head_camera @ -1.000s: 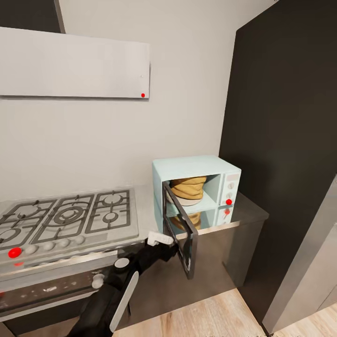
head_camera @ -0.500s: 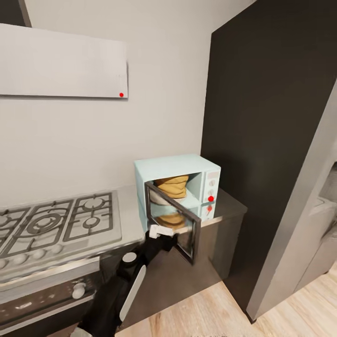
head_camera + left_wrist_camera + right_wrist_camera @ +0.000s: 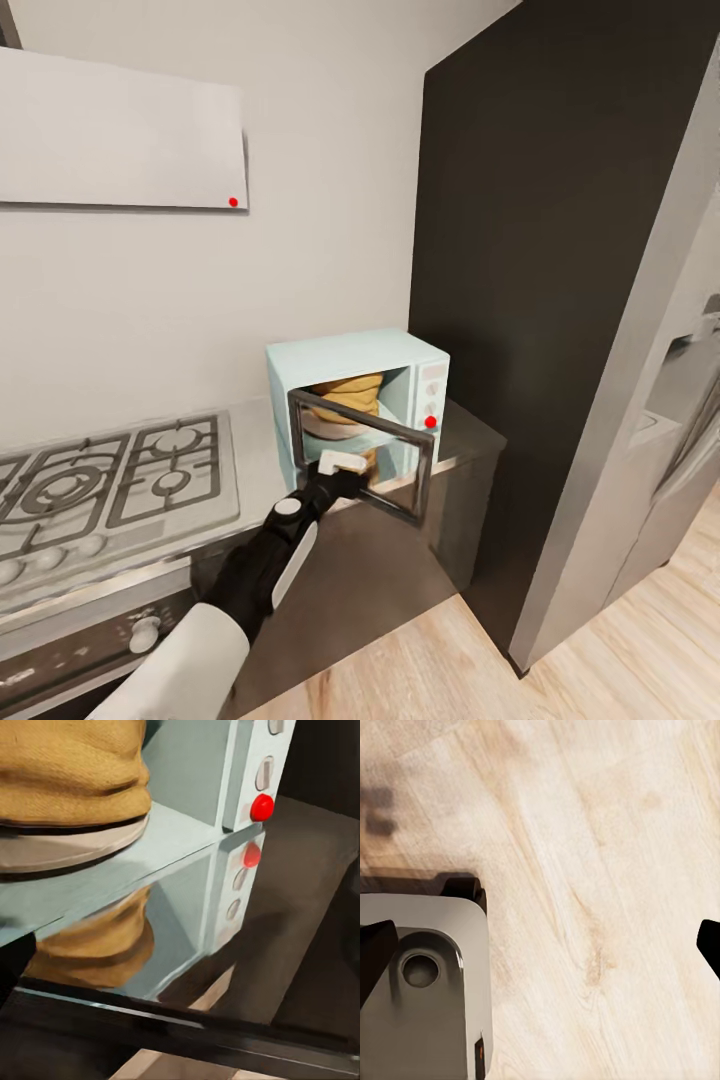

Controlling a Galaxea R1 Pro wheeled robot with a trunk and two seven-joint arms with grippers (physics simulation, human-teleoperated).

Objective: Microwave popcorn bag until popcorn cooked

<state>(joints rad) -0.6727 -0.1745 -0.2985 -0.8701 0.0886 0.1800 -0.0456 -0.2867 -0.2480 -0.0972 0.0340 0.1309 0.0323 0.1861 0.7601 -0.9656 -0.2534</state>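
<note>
Popcorn bag (image 3: 345,396) sits inside microwave (image 3: 352,362); outstretched left gripper (image 3: 340,464) meets the door (image 3: 358,462), grip apparently unclear.

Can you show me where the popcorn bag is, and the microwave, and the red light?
popcorn bag (image 3: 347,393), head view, on its wrinkly side.
microwave (image 3: 345,351), head view, on its mint top.
red light (image 3: 262,807), left wrist view, on its round face.

The tan popcorn bag (image 3: 71,769) sits on a pale round plate (image 3: 67,849) inside the mint-blue microwave (image 3: 187,832), on its cavity floor. The light control panel (image 3: 259,832) carries a red round light (image 3: 262,807), mirrored on the shiny grey table (image 3: 300,892) below. The door's dark frame (image 3: 180,1024) crosses the foreground, its glass reflecting the bag.
</note>
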